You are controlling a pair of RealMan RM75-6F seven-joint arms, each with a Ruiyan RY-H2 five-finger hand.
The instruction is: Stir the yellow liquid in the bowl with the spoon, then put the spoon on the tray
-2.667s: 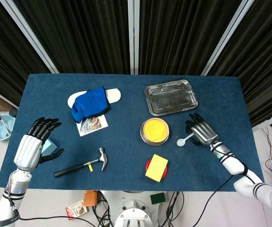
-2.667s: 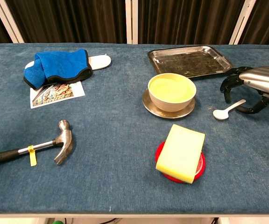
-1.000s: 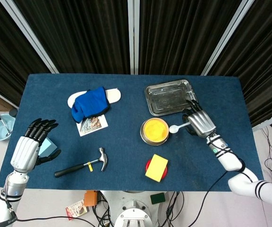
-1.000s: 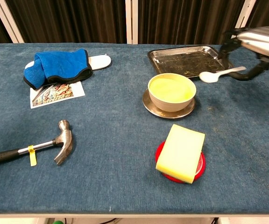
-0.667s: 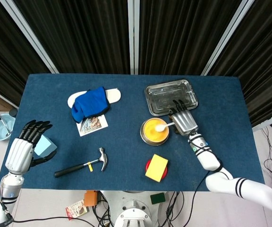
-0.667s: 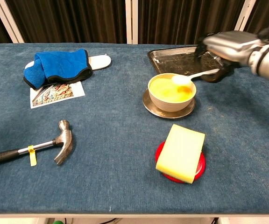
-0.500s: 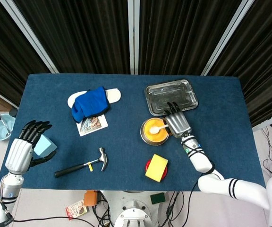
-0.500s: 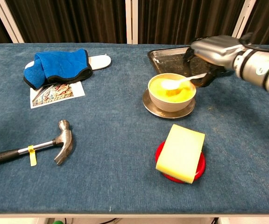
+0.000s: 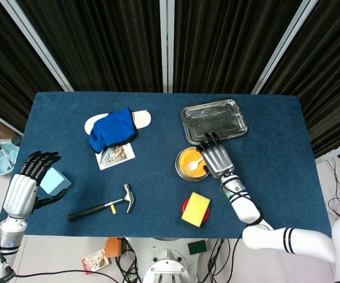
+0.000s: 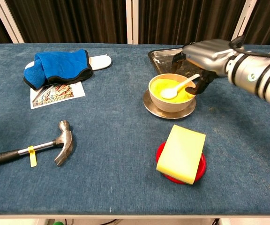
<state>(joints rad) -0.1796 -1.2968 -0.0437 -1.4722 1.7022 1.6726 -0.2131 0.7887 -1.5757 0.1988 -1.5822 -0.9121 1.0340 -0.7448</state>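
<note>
The right hand (image 10: 201,55) hangs over the far right rim of the bowl (image 10: 172,95), its fingers (image 9: 212,144) opened beside the handle of the white spoon (image 10: 178,87). The spoon slants down and left from those fingers, and its scoop sits in the yellow liquid (image 10: 165,90) near the middle of the bowl. The bowl stands on a metal saucer (image 10: 154,108), directly below the fingertips. Just behind the fingers, touching none of them as far as the views show, lies the metal tray (image 9: 213,121); in the head view the fingertips overlap its near edge.

The left hand (image 9: 25,183) shows only in the head view, at the table's near left corner, palm down, fingers straight and slightly apart, holding nothing. A pale blue block (image 9: 54,181) lies just beside its fingers on the inner side.

Toward the robot from the right fingers, a yellow sponge (image 10: 182,153) rests on a red coaster (image 10: 199,167). Well to their left lie a hammer (image 10: 36,149), a blue cloth (image 10: 57,67) draped over a white oval object (image 10: 99,61), and a printed card (image 10: 55,95) just in front of the cloth.
</note>
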